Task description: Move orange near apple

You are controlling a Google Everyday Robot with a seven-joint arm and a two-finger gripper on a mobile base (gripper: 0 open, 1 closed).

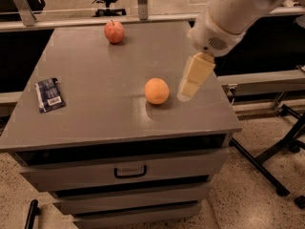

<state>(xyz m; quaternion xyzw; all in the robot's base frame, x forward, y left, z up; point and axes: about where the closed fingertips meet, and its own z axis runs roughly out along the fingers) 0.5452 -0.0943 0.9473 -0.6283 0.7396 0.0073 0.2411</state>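
The orange [157,90] sits on the grey desk [95,128], a bit right of the middle of the top and resting free, with nothing holding it. The gripper [187,92] is near it at 3 o'clock, tip well above the desk surface. There looks to be a clear gap between the two. Honestly can't tell whether the gripper is spread or closed from this angle, it just reads as one cream-coloured block. The white arm [233,11] comes down into it from about 1 o'clock.

The apple [114,32] is well apart from the orange, up at roughly 11 o'clock near the far edge of the desk. Over at 9 o'clock, by the left edge, a dark blue snack packet [49,94] lies flat. Below the top there are drawers, and the upper one has a black handle [130,171].
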